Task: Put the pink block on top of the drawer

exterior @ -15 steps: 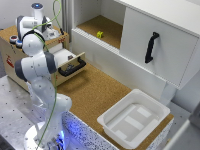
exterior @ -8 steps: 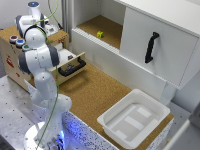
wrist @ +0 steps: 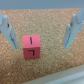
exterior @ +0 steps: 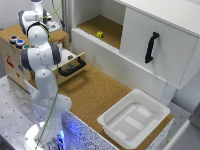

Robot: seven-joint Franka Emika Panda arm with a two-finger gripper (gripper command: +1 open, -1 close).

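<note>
The pink block is sitting on a grainy, speckled cork surface in the wrist view, a small cube with squared edges, a matte pinkish-red top face and dark line marks printed on it. It is lying between the two pale, flat fingers of the gripper, nearer to one finger than to the other and touching neither; bare cork is showing on both sides of it. The gripper is standing spread wide, pinching nothing. In the exterior view the block itself is hidden behind the arm, so its place there cannot be told directly. That glossy white, rounded arm is rising from the near edge of the table and reaching up over the drawer, a light-wood box with a cork-textured top, and the wrist is hanging above that top. The pull-out front is standing open toward the exterior view's right, showing its black bar handle. Small round blue and red things are resting on the drawer's top toward the exterior view's left. A broad cork mat is covering the table beside the drawer. Beyond it a big white cabinet with smooth panels and a curved black handle is standing, and a small yellow-green block is lying on its cork-lined open shelf. A white plastic bin, rectangular with rounded corners, is resting on the mat near the exterior view's right.
</note>
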